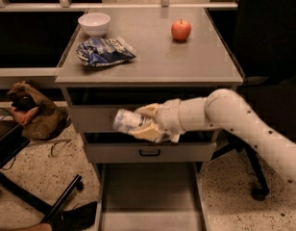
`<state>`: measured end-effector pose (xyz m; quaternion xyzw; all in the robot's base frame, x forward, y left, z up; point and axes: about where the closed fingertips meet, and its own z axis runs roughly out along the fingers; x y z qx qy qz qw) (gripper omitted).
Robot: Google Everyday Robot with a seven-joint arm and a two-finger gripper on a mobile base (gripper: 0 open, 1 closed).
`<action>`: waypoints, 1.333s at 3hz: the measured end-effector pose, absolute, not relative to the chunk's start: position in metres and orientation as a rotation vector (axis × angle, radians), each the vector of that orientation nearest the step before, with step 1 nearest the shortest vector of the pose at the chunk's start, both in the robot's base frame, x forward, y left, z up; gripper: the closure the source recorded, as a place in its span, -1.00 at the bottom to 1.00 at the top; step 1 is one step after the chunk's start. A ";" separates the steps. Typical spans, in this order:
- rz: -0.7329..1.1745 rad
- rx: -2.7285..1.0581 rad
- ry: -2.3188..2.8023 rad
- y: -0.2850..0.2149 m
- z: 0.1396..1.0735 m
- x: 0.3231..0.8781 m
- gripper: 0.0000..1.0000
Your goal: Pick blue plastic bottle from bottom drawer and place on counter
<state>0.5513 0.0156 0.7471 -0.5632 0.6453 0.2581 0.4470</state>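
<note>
- Surface [186,66]: the grey top of the cabinet, where the bottle has to end up; its front-right corner and the strip along its front edge lie bare, so I judge that the handiest spot to set down
- Arm [244,124]: white, reaching in from the right below the front edge of the surface and across the cabinet front
- Drawer [148,196]: the bottom one, pulled out toward the camera under the cabinet; nothing shows on the part of its floor that is in view, so the pick looks done
- Shut drawer [186,153]: just above the open one, black handle at its middle, contents hidden
- Gripper [142,123]: hangs before the cabinet front, below the front edge of the surface and left of its middle; the fingers [147,132] are closed on the bottle
- Bag [104,51]: blue-and-white snack bag lying near the left edge of the surface
- Bottle [125,120]: lying sideways in the grasp, sticking out to the left, well above the drawer and not yet up to the surface
- Bowl [93,23]: white, at the back-left corner; nothing shows in it
- Apple [181,30]: red, near the back edge, right of the middle
- Step in hand, as I judge it: the carry from drawer to surface; the next move calls for a lift clear of the front edge, then a reach inward away from the bag
</note>
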 end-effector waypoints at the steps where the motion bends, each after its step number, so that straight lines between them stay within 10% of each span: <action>1: 0.562 -1.398 1.456 0.012 0.815 0.556 1.00; 4: 0.376 -1.344 1.303 -0.009 0.910 0.581 1.00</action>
